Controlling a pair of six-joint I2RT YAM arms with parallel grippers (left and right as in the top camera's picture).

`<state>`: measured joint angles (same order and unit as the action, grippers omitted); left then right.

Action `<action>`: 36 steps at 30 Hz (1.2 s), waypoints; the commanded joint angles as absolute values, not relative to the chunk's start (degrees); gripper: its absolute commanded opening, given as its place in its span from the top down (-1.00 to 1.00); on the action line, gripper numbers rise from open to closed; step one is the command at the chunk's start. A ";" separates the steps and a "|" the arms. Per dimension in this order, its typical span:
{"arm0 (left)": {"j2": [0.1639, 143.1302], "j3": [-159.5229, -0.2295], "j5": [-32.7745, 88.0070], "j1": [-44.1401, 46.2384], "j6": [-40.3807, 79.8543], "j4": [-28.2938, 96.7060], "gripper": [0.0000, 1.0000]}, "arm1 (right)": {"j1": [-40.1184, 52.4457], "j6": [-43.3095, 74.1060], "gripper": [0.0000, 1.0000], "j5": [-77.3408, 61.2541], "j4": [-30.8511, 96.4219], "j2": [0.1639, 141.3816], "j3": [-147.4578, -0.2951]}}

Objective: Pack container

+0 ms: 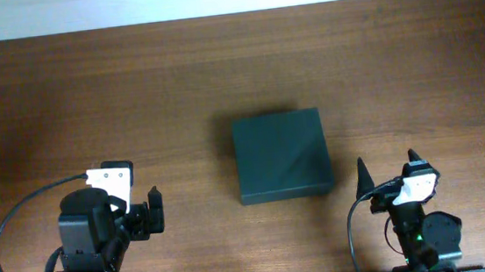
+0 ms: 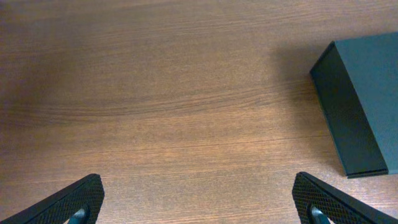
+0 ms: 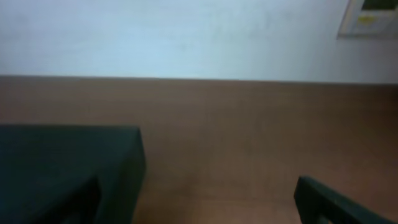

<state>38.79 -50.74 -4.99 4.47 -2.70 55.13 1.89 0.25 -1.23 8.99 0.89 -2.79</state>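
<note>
The container (image 1: 279,155), a dark green-black box with its lid shut, lies flat on the middle of the wooden table. My left gripper (image 1: 134,207) is open and empty, well to the left of the box and nearer the front. In the left wrist view the fingers (image 2: 198,196) are spread over bare wood, with the box (image 2: 367,99) at the right edge. My right gripper (image 1: 387,163) is open and empty just right of the box's front right corner. In the right wrist view (image 3: 205,202) the box (image 3: 62,162) fills the lower left.
The brown wooden table (image 1: 133,93) runs to a pale wall at the back (image 3: 186,37). A black cable (image 1: 12,222) loops by the left arm and another (image 1: 351,232) by the right arm. No other loose objects show.
</note>
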 commanded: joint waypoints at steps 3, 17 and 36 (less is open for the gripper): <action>38.61 -50.39 -5.63 4.23 -2.15 55.09 -0.98 | 2.24 0.73 -0.98 0.30 9.56 0.19 -2.57; 38.61 -50.39 -5.63 4.23 -2.15 55.09 -0.98 | 2.24 0.73 -0.98 0.30 9.56 0.21 -2.57; 9.10 -30.02 -1.21 4.34 -2.76 39.24 -0.98 | 2.24 0.73 -0.98 0.27 9.56 0.21 -2.57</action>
<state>15.27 -39.33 -3.20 4.47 -2.74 44.53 1.93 0.21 -0.82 8.97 0.78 -2.79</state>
